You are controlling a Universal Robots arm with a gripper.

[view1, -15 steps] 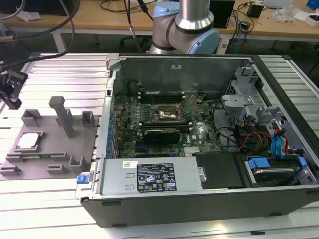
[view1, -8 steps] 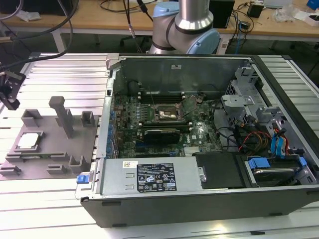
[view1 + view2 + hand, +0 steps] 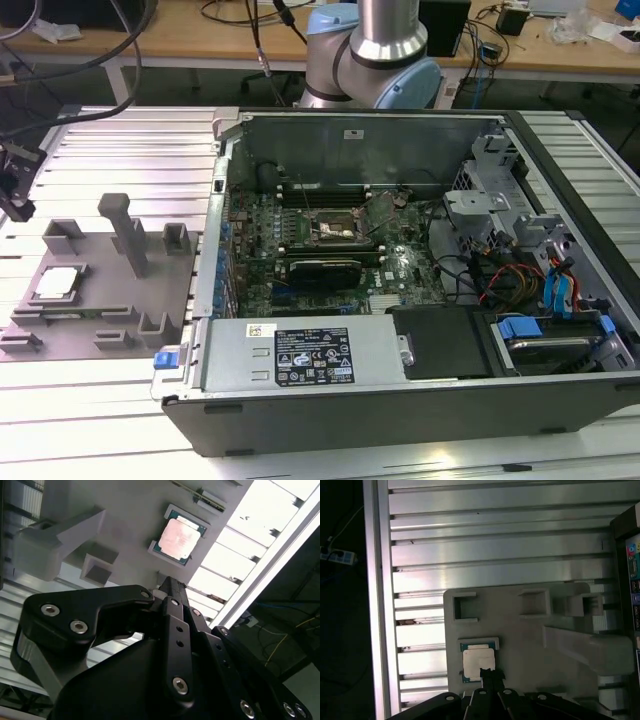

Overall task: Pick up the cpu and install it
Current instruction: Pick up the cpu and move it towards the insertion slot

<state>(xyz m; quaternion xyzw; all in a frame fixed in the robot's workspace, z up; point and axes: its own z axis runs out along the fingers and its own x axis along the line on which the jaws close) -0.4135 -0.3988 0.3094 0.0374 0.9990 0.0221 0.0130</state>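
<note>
My jaws together, empty, above cpu [image 3: 478, 661] in pocket near edge of grey tray [image 3: 530, 645]. Reckon light, stiff, delicate: grip opposite thin edges.

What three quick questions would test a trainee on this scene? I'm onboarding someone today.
1. True or false: the cpu is already seated in the motherboard socket.
2. The cpu rests on: A) the grey tray; B) the power supply; C) bare table slats.
3. Fill in: in the first wrist view, the pincer is nearest the ____.

Key: 1 false; 2 A; 3 cpu.
</note>
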